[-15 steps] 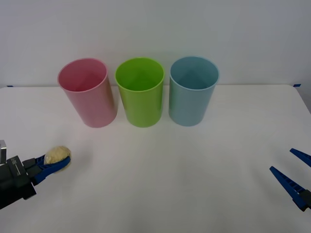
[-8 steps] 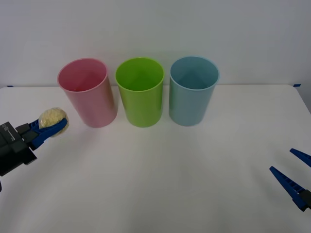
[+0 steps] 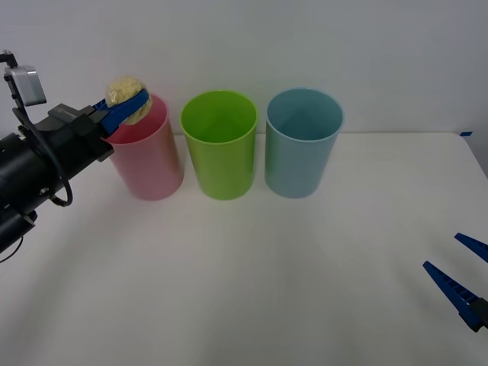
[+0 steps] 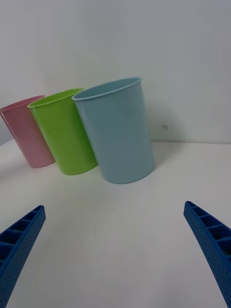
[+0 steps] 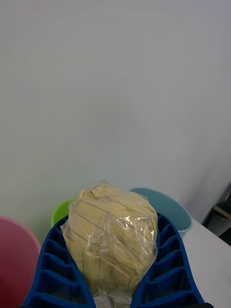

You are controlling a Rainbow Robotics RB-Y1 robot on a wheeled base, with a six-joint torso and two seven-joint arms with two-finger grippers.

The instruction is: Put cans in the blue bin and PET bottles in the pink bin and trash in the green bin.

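**Trash held aloft, bound for the green bin**

- Worktop (image 3: 252, 290): white; carries three upright bins in a row along its far side.
- Pink bin (image 3: 145, 164), green bin (image 3: 221, 152), blue bin (image 3: 301, 149): just beside one another, mouths up for dropping in.
- Left pincer (image 3: 126, 110): raised above the pink bin's rim, clamped on the trash, high enough to pass over rims.
- Right pincer (image 3: 457, 278): parked low at the near right, spread wide, idle.
- Trash (image 3: 126, 91): wrinkly yellow wad, gripped; probably must travel one bin further right.
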